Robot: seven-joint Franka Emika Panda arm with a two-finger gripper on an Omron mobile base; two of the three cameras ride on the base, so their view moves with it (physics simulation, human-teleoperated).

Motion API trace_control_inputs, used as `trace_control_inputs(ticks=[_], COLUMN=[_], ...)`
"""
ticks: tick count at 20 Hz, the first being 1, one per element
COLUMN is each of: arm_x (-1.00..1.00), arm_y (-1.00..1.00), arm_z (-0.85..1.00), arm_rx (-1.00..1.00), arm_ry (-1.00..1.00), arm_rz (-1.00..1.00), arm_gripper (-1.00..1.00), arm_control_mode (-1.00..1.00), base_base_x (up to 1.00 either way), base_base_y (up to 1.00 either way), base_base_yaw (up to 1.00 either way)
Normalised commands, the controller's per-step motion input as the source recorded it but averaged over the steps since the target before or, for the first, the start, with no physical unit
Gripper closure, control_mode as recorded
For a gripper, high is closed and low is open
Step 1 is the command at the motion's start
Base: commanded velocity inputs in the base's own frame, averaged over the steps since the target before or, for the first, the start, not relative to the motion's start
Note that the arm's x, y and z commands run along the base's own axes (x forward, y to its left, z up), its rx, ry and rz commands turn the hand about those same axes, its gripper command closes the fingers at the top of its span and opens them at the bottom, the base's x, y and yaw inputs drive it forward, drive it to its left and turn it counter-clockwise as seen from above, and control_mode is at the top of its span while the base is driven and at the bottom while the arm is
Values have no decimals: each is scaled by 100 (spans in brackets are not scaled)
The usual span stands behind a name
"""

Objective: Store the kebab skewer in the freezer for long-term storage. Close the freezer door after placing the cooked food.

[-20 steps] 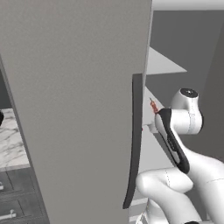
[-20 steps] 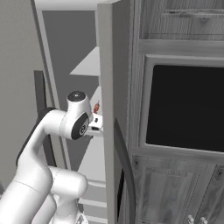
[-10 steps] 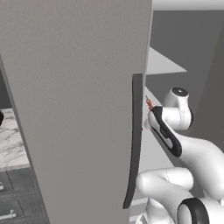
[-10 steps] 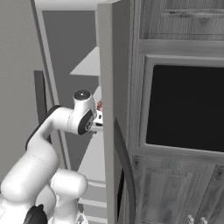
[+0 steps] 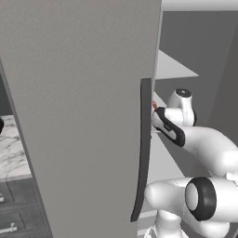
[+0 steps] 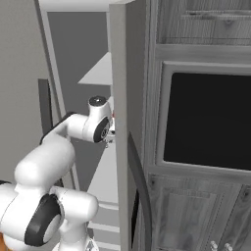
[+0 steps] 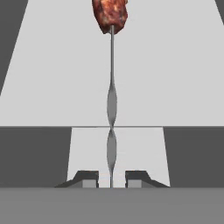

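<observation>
Item: kebab skewer (image 7: 112, 105). A thin silvery metal stick with a twisted shank and a red-brown chunk of cooked meat at one end. Judged light and stiff; the bare metal is likely slippery, the meat soft and apt to slide or crumble if squeezed. Best held on the plain shank, away from the meat, which is where it is held now.

Hold: the fingers (image 7: 89, 180) stand a little apart around the bare lower end of the stick.

Orientation: long axis runs straight out from the fingers, meat end pointing away from them, into the freezer (image 6: 100, 73).

Location: inside the freezer, above a white shelf (image 7: 175, 78); whether it touches the shelf cannot be told. In the left base view a speck of red shows just beside the wrist.

Surroundings: the freezer door (image 5: 79, 116) stands open beside the arm, its long dark handle (image 5: 143, 148) near the wrist. A dark built-in oven (image 6: 208, 122) sits beyond the fridge.
</observation>
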Motion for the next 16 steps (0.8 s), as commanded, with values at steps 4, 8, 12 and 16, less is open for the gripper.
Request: trace_control_inputs(ticks=[4, 8, 12, 16], arm_x=[51, 53, 52, 50], arm_y=[-2, -9, -15, -14], arm_z=[-9, -13, -14, -13], arm_rx=[0, 0, 0, 0], arm_ry=[0, 0, 0, 0], arm_rz=[0, 0, 0, 0], arm_gripper=[100, 100, 100, 100], arm_control_mode=[-100, -100, -100, -100], base_base_x=[0, 0, 0, 0], base_base_y=[0, 0, 0, 0], base_base_yaw=[0, 0, 0, 0])
